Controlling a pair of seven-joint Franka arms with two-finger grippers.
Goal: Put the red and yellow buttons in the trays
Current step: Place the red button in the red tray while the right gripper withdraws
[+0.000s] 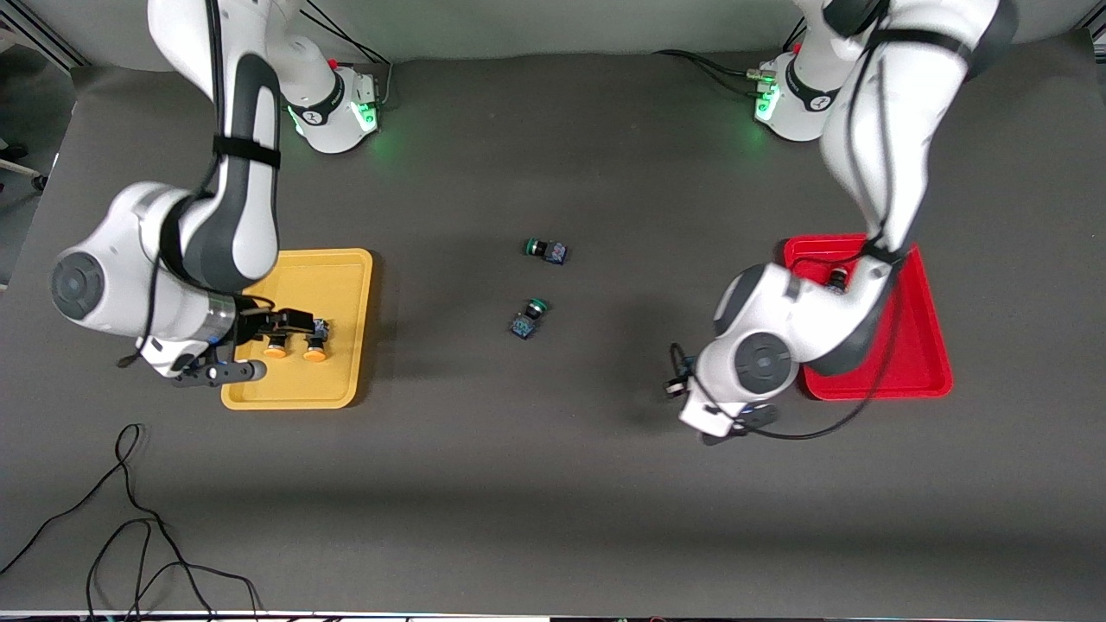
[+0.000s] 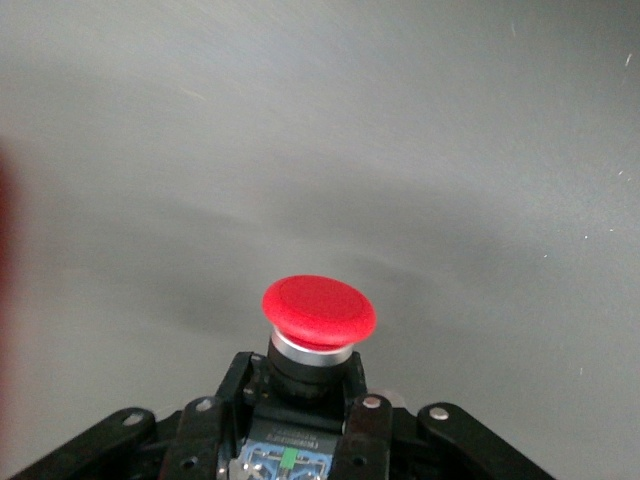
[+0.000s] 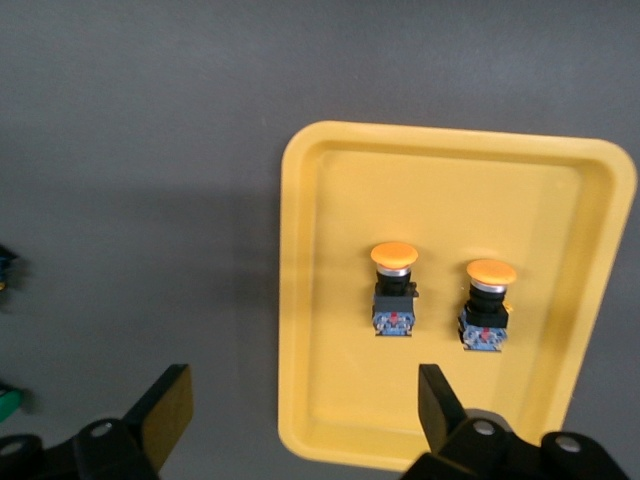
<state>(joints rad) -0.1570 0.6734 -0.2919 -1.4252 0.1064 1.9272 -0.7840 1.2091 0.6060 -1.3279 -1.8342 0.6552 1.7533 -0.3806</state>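
— Left wrist view, findings?
— The left claw [image 2: 300, 440] grips one red button [image 2: 319, 312] by its dark body, red cap clear of the fingers [image 2: 365, 425].
— Surroundings?
— Grey table [image 2: 400, 130] underneath; a blurred red patch at the frame's edge, possibly a tray.

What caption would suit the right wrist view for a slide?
Right gripper, open, above the yellow tray holding two yellow-capped buttons.

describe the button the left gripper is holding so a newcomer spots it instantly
Find the red tray at the left arm's end of the table. Just off its corner, the left gripper holds a dark-bodied button. It alone has a red cap in plain sight.
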